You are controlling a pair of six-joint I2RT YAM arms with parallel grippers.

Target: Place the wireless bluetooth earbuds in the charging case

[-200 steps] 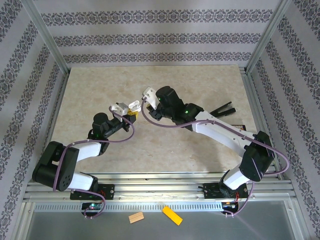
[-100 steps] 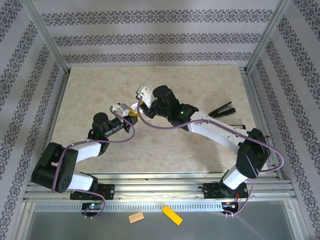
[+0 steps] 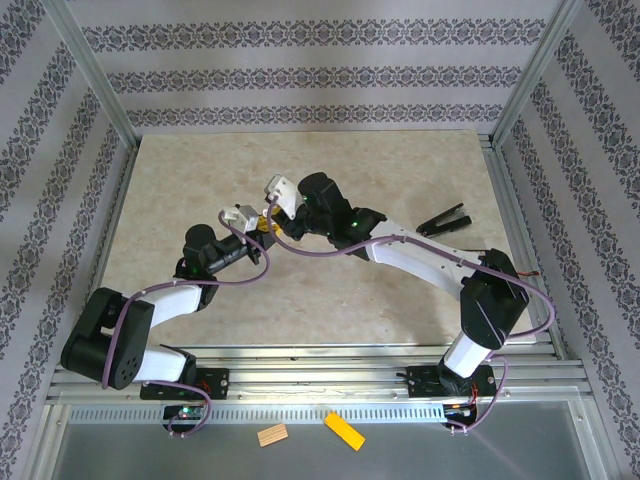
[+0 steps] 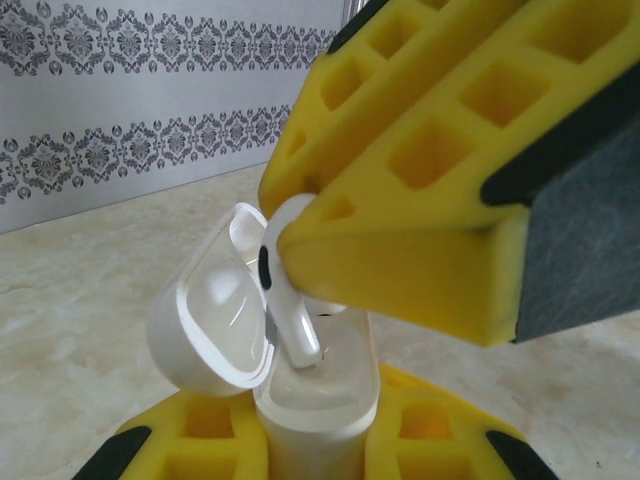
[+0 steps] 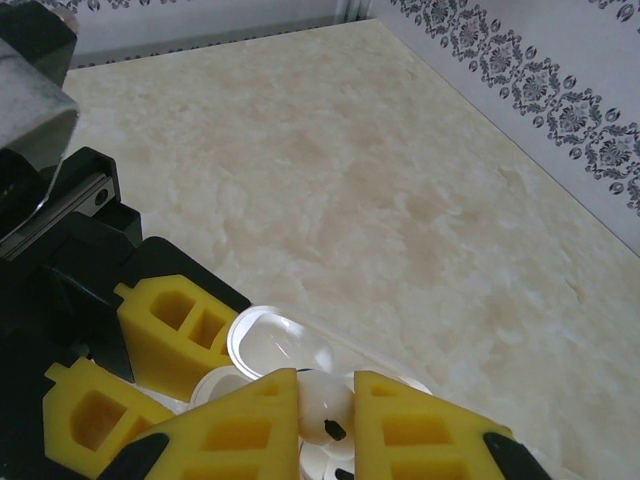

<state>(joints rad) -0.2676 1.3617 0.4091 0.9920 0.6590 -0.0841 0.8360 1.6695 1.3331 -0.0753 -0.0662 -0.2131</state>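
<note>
One earbud [image 4: 290, 290] is pinched by its head between the fingers of the right gripper [image 5: 325, 400], directly above the charging case [image 4: 320, 410]. The stem is pointed down and tilted, with its tip at the case mouth. The case is clamped upright by its body in the left gripper [image 4: 318, 445] and appears to be held off the table [image 3: 400, 170], presumably so the mouth is offered steady to the other arm. The lid [image 4: 210, 325] is swung open to one side of the case, so the slot is left free for the descending fingers. The head grip is judged to be chosen so the stem can be fed in first. Step in hand: seating. The earbud is not yet seated, and its head is well above the case rim. Whether a second earbud is already inside the case cannot be told.
</note>
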